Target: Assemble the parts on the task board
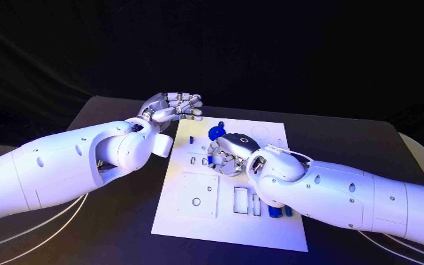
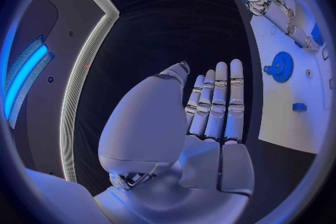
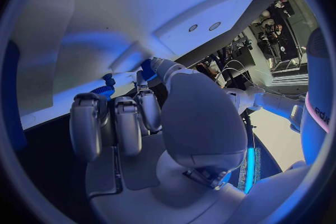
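The white task board (image 1: 199, 219) lies in the middle of the black table. A blue gear (image 1: 217, 132) stands near its far end, also seen as the gear (image 2: 281, 64) in the left wrist view. My right hand (image 1: 230, 153) is held above the board just in front of the gear, fingers curled. In the right wrist view its thumb and a finger pinch a small blue part (image 3: 146, 69), with the gear (image 3: 105, 89) close by. My left hand (image 1: 173, 107) hovers beside the board's far left corner, its fingers (image 2: 217, 101) straight and empty.
Several blue parts (image 1: 276, 211) lie by my right forearm at the board's near right. The board has a square raised plate (image 1: 198, 195) and rectangular slots (image 1: 241, 199). Another small blue piece (image 2: 299, 106) sits on the board (image 2: 290, 123).
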Robot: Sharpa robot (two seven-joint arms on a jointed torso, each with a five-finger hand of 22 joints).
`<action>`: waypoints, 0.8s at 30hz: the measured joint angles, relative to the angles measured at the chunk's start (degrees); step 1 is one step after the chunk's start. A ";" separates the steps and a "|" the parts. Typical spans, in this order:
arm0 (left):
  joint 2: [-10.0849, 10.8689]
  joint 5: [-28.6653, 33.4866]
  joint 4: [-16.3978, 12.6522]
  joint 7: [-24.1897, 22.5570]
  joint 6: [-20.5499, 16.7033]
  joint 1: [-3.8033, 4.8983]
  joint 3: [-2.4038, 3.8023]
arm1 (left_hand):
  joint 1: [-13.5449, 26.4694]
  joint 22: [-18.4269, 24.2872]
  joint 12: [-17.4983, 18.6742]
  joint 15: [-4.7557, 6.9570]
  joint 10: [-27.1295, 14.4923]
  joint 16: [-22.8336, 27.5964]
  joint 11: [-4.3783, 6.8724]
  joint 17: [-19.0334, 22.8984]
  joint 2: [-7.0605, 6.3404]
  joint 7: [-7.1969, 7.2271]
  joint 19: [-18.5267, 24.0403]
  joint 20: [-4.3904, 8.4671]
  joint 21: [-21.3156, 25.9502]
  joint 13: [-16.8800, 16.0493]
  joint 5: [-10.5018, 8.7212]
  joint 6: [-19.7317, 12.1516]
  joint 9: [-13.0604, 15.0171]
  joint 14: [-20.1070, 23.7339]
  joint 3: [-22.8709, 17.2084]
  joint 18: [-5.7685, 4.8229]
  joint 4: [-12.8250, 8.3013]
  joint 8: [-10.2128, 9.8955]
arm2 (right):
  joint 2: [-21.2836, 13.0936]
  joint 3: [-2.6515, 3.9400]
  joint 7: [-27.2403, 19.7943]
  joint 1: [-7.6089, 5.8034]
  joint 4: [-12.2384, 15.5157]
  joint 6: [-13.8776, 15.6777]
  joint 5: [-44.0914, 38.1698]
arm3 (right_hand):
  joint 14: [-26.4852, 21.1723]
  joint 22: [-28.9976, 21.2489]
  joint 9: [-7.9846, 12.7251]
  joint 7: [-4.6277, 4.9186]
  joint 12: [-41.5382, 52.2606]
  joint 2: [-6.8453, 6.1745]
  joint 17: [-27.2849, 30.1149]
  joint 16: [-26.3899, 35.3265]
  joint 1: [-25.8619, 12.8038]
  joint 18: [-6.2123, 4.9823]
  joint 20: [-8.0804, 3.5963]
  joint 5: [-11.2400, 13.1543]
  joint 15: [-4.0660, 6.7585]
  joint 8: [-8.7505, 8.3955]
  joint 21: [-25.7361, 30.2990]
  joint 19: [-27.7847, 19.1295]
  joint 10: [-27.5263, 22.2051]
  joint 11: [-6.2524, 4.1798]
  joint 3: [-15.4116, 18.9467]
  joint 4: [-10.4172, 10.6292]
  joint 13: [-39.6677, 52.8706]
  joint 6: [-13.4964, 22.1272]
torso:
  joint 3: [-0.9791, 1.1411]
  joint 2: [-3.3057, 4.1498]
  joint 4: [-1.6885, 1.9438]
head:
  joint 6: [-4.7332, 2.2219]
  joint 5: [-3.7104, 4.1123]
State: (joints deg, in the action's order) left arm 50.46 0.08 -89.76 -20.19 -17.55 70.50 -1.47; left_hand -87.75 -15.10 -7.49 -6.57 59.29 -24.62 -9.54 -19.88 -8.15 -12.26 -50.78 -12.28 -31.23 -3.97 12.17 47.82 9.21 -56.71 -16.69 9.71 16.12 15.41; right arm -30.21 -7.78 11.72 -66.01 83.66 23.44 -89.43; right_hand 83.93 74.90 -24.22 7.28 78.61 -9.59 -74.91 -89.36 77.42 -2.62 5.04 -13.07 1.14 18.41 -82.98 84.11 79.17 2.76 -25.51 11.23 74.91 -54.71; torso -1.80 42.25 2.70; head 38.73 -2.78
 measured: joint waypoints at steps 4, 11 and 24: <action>0.02 -0.01 0.00 0.01 0.00 0.00 0.00 | 0.00 0.00 0.00 0.00 0.00 0.00 0.00 0.00 0.00 0.00 0.00 0.00 0.00 0.00 0.00 0.00 0.00 0.00 0.00 0.00 0.00 0.00 | -0.01 -0.02 0.10 0.04 0.03 0.01 -0.05 | 0.00 0.05 -0.23 0.20 -0.30 -0.44 0.00 0.00 -0.45 0.00 0.00 -0.02 0.00 -0.05 0.00 0.00 -0.39 0.05 0.15 0.15 -0.04 0.78 | 0.02 0.00 -0.02 | 0.01 0.04; 0.04 -0.02 0.00 0.02 0.00 0.00 0.00 | 0.00 0.01 0.00 0.00 0.00 0.00 0.00 0.01 0.00 0.00 0.00 0.00 0.00 0.00 0.00 0.00 0.00 0.00 0.00 0.00 0.00 0.00 | -0.03 -0.10 0.29 0.13 0.04 0.00 -0.10 | 0.00 0.04 0.31 0.70 -0.78 -0.65 0.00 0.00 -0.97 0.00 0.00 0.22 0.00 -0.80 0.34 0.00 -0.77 0.42 0.38 0.39 -0.67 1.69 | 0.02 0.01 -0.02 | 0.01 0.13; 0.09 -0.03 0.01 0.06 0.01 0.00 0.00 | 0.00 0.01 0.00 0.00 0.00 0.00 0.00 0.01 0.00 0.00 0.00 0.00 0.00 0.00 0.00 0.00 0.00 0.00 0.00 0.00 0.00 0.00 | -0.02 -0.11 0.56 0.16 0.06 -0.06 -0.14 | -0.01 0.03 0.66 1.18 -1.45 -1.26 -0.04 0.00 -1.57 0.00 0.21 0.22 -0.42 -1.64 0.80 -0.21 -1.59 0.84 0.54 0.54 -1.23 3.00 | 0.02 0.01 -0.02 | -0.02 0.19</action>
State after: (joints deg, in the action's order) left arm 50.55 0.05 -89.75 -20.13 -17.54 70.50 -1.47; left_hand -87.75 -15.08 -7.49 -6.57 59.29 -24.62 -9.54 -19.87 -8.15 -12.26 -50.78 -12.28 -31.23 -3.97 12.17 47.82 9.21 -56.71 -16.69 9.71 16.12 15.41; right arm -30.23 -7.90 12.28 -65.85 83.72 23.37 -89.57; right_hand 83.92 74.93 -23.55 8.46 77.16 -10.85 -74.95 -89.36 75.85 -2.62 5.25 -12.85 0.71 16.77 -82.18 83.89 77.58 3.60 -24.97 11.77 73.68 -51.71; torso -1.79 42.26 2.68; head 38.70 -2.59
